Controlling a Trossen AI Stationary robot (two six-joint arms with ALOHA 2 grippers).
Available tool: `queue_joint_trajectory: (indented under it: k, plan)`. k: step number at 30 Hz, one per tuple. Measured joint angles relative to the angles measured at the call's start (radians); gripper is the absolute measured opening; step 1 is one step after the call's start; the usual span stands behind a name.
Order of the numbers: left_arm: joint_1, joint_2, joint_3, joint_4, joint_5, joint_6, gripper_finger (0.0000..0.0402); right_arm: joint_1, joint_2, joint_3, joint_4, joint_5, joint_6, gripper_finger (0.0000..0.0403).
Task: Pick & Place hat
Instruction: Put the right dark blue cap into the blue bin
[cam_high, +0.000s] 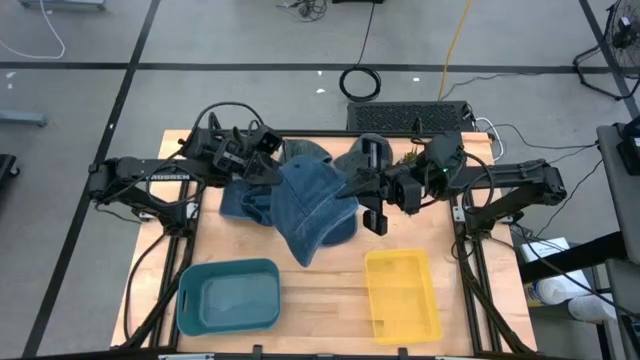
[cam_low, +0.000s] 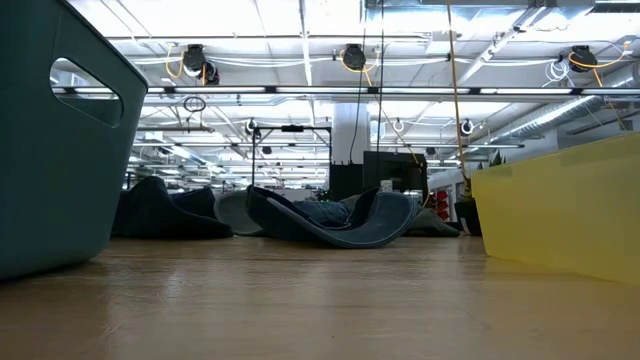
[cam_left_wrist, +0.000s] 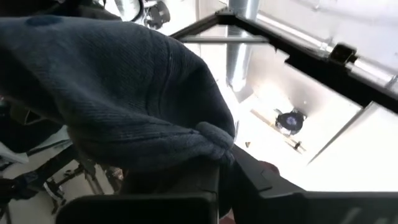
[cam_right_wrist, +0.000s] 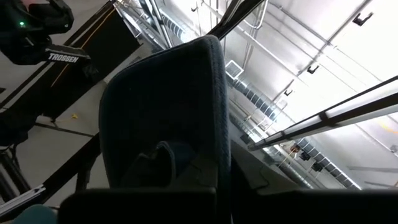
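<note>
A blue denim-like hat (cam_high: 308, 208) hangs in the air over the middle of the table, between my two grippers. My left gripper (cam_high: 274, 168) is shut on its left side and my right gripper (cam_high: 352, 188) is shut on its right side. Both point slantwise upward. In the left wrist view the hat (cam_left_wrist: 124, 93) bulges out over the fingers. In the right wrist view it (cam_right_wrist: 168, 106) stands up as a flat panel. The hat's lower part (cam_high: 306, 250) droops toward the table's near edge. My left gripper pinches a bunched fold at the hat's edge (cam_left_wrist: 210, 138) between its two fingers, coming from the table's left and slanting upward. The rest of the hat swells out above the fingers, clear of the table. My right gripper pinches the hat's edge (cam_right_wrist: 186, 167) between its two fingers, coming from the table's right and slanting upward. The cloth stands up beyond the fingers; one layer or several, I cannot tell. The hat is lifted.
More blue hats lie on the table under and behind the held one (cam_high: 248, 206) (cam_high: 352, 152) (cam_low: 330, 222). A teal bin (cam_high: 228, 296) stands near the front left and a yellow bin (cam_high: 402, 296) near the front right. Bare wood (cam_high: 320, 300) lies between them.
</note>
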Motion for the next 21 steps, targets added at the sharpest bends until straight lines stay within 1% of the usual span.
queue_joint_trajectory:
  k: [2, 4, 5, 7, 10, 13, 17, 21]
  plan:
    - [0.0, 0.0, 0.0, 0.0, 0.019, 0.004, 0.0017, 0.0, 0.0, 0.0, -0.002, -0.001, 0.0, 0.0001]
    - [0.001, 0.0, 0.0, 0.0, 0.026, 0.01, 0.0011, 0.0, 0.0, 0.0, -0.002, 0.0, 0.001, 0.0006]
    - [0.004, 0.0, 0.0, 0.0, 0.031, 0.02, 0.0009, 0.0, 0.0, 0.0, -0.003, 0.014, 0.002, 0.0011]
    - [0.017, 0.0, 0.0, 0.003, 0.049, 0.029, 0.0009, 0.001, 0.0, 0.0, -0.005, 0.076, 0.021, 0.0021]
    - [0.052, -0.009, 0.0, 0.001, 0.074, 0.024, 0.0008, 0.003, -0.004, 0.0, -0.011, 0.149, 0.12, 0.0038]
    - [0.097, -0.035, 0.0, 0.001, 0.093, 0.022, 0.0008, 0.002, -0.021, 0.0, -0.025, 0.151, 0.244, 0.0055]
    - [0.17, -0.087, 0.0, -0.027, 0.151, 0.023, 0.0008, 0.002, -0.061, 0.0, -0.136, 0.157, 0.375, 0.0077]
    - [0.247, -0.158, 0.0, -0.077, 0.205, 0.031, 0.0008, 0.003, -0.119, 0.0, -0.291, 0.151, 0.459, 0.0092]
